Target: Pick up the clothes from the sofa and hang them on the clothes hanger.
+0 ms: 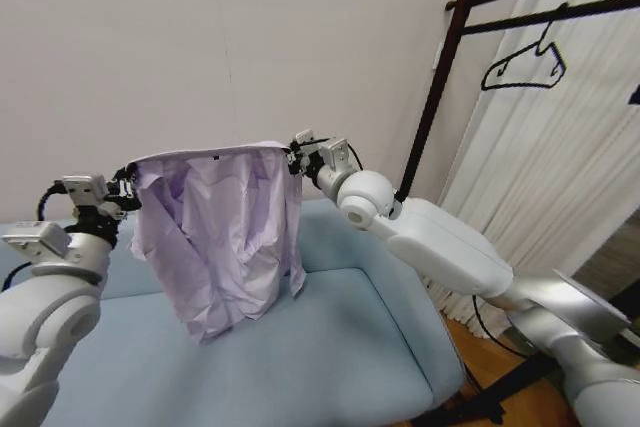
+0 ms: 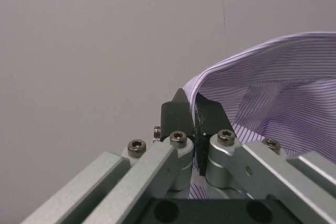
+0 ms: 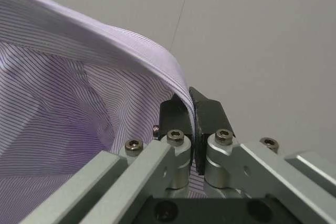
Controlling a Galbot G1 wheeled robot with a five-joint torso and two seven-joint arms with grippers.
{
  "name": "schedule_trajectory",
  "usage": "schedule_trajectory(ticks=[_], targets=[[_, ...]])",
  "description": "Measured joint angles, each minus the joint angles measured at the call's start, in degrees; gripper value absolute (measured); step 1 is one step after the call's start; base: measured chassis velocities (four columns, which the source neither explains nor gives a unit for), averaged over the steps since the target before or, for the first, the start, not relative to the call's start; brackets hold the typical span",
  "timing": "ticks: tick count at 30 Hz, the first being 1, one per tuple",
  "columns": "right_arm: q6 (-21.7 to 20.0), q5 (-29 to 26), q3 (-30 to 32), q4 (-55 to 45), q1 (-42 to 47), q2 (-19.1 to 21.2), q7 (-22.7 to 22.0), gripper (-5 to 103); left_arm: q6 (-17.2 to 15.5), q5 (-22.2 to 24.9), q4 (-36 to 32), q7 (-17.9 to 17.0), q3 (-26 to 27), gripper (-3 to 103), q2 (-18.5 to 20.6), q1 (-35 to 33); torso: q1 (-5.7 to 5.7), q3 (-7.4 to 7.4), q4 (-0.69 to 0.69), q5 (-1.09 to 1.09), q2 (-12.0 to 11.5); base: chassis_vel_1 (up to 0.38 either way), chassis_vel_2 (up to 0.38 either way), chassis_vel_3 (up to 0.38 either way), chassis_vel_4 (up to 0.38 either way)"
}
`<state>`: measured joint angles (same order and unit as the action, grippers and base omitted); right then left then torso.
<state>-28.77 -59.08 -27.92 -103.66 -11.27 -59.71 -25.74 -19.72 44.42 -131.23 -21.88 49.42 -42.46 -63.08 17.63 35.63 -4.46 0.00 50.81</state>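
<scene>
You have one shirt (image 1: 225, 237), lilac with fine stripes, held up in the air and stretched by its upper edge between both grippers, above the light blue sofa (image 1: 330, 347). Its body hangs down crumpled in front of the sofa's backrest; you cannot tell whether the lowest fold touches the seat. Left gripper (image 1: 128, 187): at the shirt's left top corner, its black fingertips (image 2: 178, 111) pinched together on a fold of the striped cloth, as your left wrist view shows. Right gripper (image 1: 295, 157): at the shirt's right top corner, a little higher than the left one, pincer likewise clamped narrow on the fabric's hemmed edge, seen close in your right wrist view. Dark clothes rack (image 1: 440, 77): stands to the right of the sofa, well apart from the shirt. One black hanger (image 1: 525, 65): empty, hooked on the rack's lower bar. White curtain (image 1: 560, 167): behind the rack. Plain pale wall (image 1: 200, 37): behind the sofa.
</scene>
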Motion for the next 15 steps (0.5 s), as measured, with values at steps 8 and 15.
schedule_trajectory(ticks=[8,15], targets=[[-0.83,-1.55,-0.45,-2.33,-0.06,-0.10,-0.18,1,-0.39,1.59,-0.65,0.01,-0.20,1,1.07,0.87,0.00,0.00,0.00,0.00,0.00,0.000,0.000,0.000,0.000],[-1.53,-2.23,-0.28,-1.26,-1.90,-0.39,-0.32,1,-1.81,3.18,-0.09,0.02,-0.17,1,3.35,2.98,0.00,0.00,0.00,0.00,0.00,0.000,0.000,0.000,0.000]])
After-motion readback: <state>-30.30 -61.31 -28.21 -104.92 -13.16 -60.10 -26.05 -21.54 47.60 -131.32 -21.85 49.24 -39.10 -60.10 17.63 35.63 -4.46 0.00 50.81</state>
